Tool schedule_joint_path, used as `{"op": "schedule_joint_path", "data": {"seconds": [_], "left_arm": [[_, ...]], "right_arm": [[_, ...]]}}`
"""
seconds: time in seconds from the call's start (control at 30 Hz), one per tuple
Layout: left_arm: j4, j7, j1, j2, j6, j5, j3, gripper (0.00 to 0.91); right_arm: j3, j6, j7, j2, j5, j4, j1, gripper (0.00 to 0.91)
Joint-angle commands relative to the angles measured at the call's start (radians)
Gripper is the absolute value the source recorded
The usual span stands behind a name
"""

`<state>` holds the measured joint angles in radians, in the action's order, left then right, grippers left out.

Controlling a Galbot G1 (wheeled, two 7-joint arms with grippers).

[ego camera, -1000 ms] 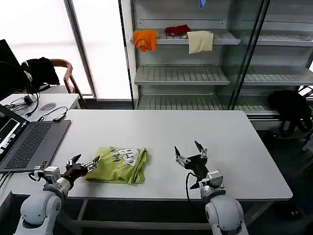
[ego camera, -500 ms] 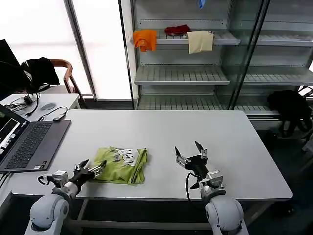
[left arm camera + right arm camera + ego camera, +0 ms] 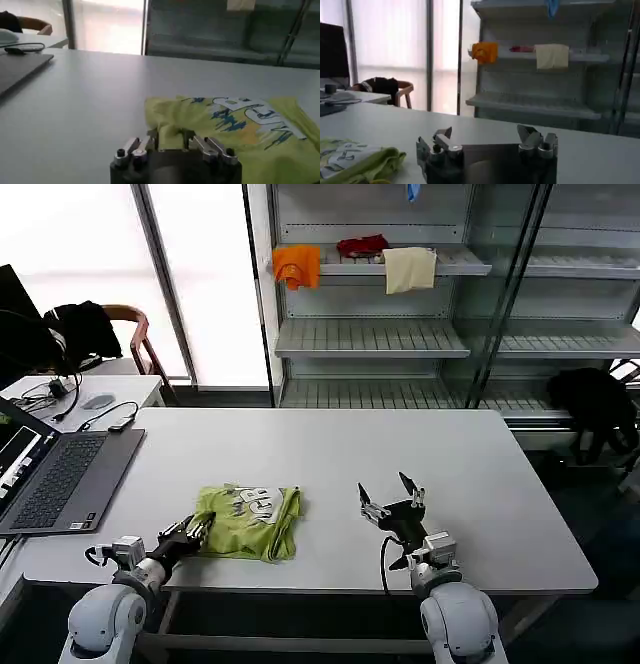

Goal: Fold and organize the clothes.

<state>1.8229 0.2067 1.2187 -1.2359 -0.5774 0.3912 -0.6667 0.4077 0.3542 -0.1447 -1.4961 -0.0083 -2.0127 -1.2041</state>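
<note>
- Lying folded on the near-left part of the white desk (image 3: pixel 330 449), the lime T-shirt (image 3: pixel 246 521) is being shown with its white lettering facing up; a laptop (image 3: pixel 60 479) is sitting well apart at the desk's left edge.
- The left hand (image 3: pixel 192 530) is being held at the shirt's near-left edge; in the left wrist view its fingers (image 3: pixel 150 141) are being pressed close around a raised fold of the cloth.
- The right hand (image 3: pixel 391 501) is being held well above the desk, right of the shirt, fingers spread wide and gripping nothing.
</note>
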Motion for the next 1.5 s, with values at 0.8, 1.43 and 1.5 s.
{"op": "schedule_joint_path", "data": {"seconds": [0.8, 1.43, 1.5], "left_arm": [[-0.021, 0.173, -0.089, 0.393, 0.170, -0.388, -0.318, 0.010], [0.219, 0.117, 0.007, -0.084, 0.169, -0.804, 0.168, 0.020], [0.208, 0.102, -0.014, -0.133, 0.151, -0.840, 0.256, 0.020]], "right_arm": [[0.006, -0.038, -0.003, -0.003, 0.011, 0.024, -0.016, 0.907], [0.113, -0.131, -0.008, 0.055, 0.066, 0.092, -0.108, 0.907], [0.127, -0.135, -0.006, 0.068, 0.082, 0.094, -0.125, 0.907]]}}
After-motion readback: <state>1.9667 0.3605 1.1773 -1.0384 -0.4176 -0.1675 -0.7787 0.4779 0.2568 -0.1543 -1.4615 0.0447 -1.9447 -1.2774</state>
